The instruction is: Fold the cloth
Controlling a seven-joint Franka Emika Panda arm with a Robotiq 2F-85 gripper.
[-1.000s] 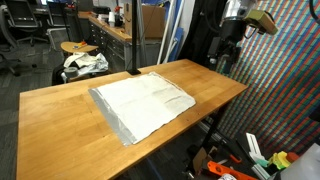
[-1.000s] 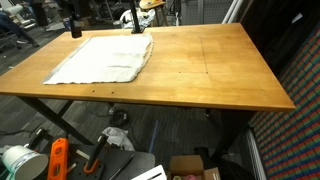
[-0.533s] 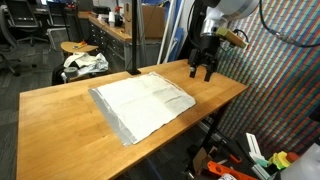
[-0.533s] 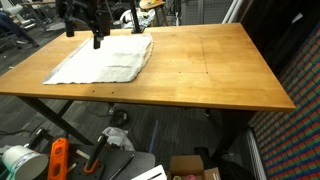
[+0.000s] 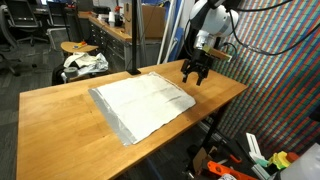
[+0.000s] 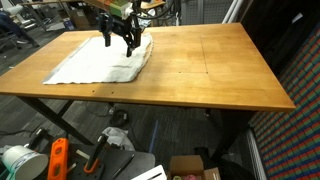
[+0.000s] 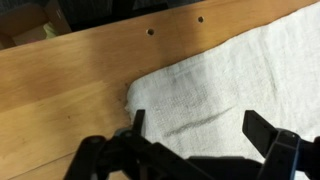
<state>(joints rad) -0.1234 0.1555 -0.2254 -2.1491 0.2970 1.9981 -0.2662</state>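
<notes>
The cloth [image 5: 142,103] lies spread flat and unfolded on the wooden counter [image 5: 60,125], a pale rectangle with one long side running close to the counter's edge. In an exterior view the tool [image 6: 118,45] hangs low over the far right corner of the cloth, pointing down with its jaws spread apart and nothing between them; whether the tips touch the fabric cannot be told. The wrist view shows the two dark fingers [image 7: 262,128] standing wide over the cloth close to that corner, with bare wood and two small holes [image 7: 150,31] beyond it.
</notes>
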